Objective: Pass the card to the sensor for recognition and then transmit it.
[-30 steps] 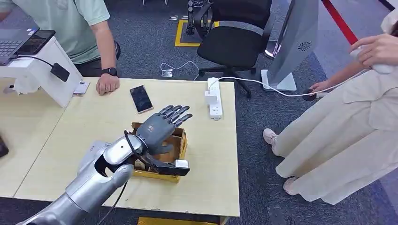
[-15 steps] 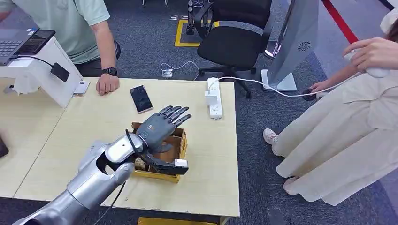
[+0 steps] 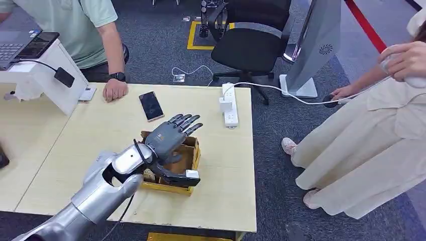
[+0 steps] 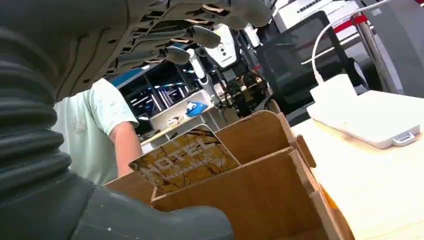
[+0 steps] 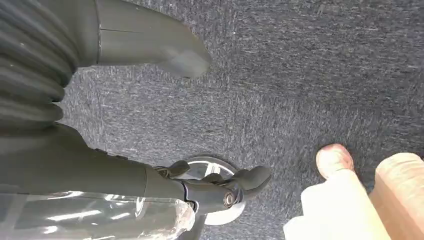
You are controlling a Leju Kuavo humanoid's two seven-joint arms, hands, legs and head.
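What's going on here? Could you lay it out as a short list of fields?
Left hand: open, fingers spread, above the wooden box
Card: yellow patterned, standing tilted in the box, not held
Right hand: hanging over grey carpet, holding nothing
Table: phone and power strip beyond the box
People: one seated at the far side, one standing at right
Task stage: card not yet picked up

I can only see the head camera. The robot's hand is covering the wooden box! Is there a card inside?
Observer: Yes. The left wrist view shows a gold-patterned card standing tilted in the wooden box.
Operator: Is the hand holding it?
Observer: No. The left hand has its fingers spread above the card, not touching it.
Operator: Where's the other hand?
Observer: The right hand hangs over grey carpet, holding nothing.
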